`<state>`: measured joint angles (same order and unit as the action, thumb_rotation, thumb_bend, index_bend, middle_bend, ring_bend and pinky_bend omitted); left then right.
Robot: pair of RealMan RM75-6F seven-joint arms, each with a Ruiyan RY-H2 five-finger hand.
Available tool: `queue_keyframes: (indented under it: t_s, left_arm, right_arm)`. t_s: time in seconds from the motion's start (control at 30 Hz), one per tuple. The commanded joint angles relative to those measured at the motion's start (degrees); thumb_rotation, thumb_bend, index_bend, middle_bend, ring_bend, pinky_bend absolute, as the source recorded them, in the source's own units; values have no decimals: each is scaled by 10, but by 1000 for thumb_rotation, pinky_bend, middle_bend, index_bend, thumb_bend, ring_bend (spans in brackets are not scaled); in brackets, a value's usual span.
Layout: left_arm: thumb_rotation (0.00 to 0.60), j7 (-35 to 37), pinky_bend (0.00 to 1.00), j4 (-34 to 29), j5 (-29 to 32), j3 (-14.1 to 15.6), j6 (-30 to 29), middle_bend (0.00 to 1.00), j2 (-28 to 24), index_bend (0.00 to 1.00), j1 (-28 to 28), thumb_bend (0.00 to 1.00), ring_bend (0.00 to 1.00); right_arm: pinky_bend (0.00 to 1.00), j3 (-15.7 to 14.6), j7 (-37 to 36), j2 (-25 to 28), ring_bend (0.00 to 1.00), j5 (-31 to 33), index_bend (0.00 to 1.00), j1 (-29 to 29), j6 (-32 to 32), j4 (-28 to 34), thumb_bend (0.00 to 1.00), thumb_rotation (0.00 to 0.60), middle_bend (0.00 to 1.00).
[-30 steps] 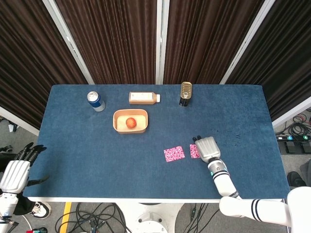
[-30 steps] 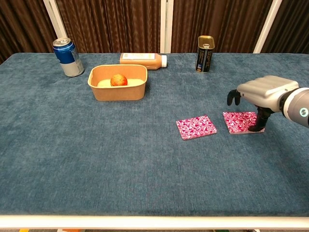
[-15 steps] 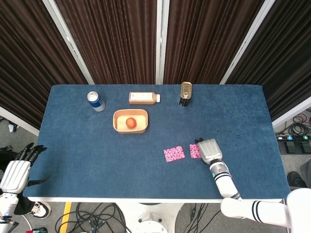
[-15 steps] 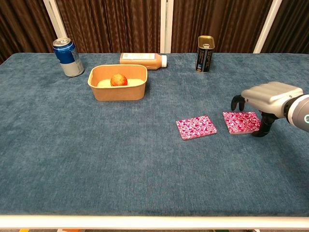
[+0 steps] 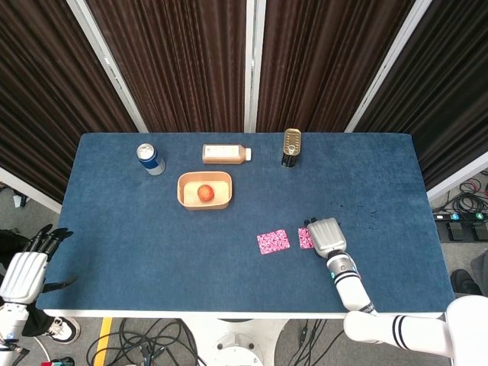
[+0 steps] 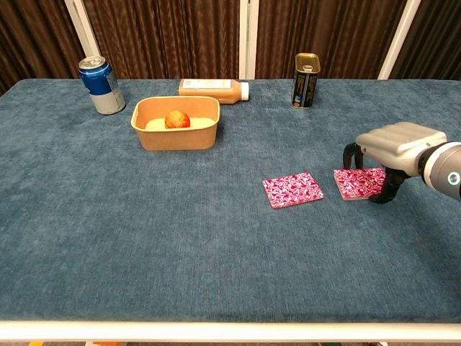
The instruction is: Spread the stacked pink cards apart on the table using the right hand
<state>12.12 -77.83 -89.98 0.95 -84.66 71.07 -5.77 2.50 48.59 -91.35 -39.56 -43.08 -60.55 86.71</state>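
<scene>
Two pink patterned cards lie flat on the blue table, a small gap apart. The left card lies uncovered. My right hand arches palm-down over the right card. Its fingertips come down at the card's right and far edges; nothing is lifted or gripped. From the head view most of that card is hidden under the hand. My left hand hangs off the table's left front corner, fingers apart, holding nothing.
A tan bowl with an apple stands left of centre. Along the far edge are a blue can, a bottle lying on its side and a dark tin.
My right hand stayed over the right card, shifting a little toward the right, then a little back left. The cards have hardly shifted. My left hand is still.
</scene>
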Motion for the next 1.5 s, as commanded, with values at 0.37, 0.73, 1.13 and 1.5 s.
queue_keyframes:
  t_s: [0.37, 0.73, 1.13, 1.5]
  left_arm:
    - [600, 1, 185, 2, 1, 0, 0, 150, 0, 176, 1, 7, 23]
    - [600, 1, 185, 0, 3, -1, 2, 150, -1, 176, 0, 6, 23]
    - [600, -1, 185, 1, 4, -1, 3, 150, 0, 177, 1, 6, 23]
    - [600, 2, 185, 2, 4, -1, 3, 150, 0, 176, 1, 6, 23]
  right_arm:
    - [828, 1, 6, -6, 768, -2, 310, 0, -7, 0, 176, 600, 317]
    - [828, 2, 15, -5, 768, 10, 320, -3, -5, 3, 173, 600, 303]
    - [828, 1, 15, -10, 768, 12, 322, -4, -3, -2, 187, 600, 313]
    - [828, 1, 17, -17, 772, 8, 350, -3, -11, -10, 207, 600, 359]
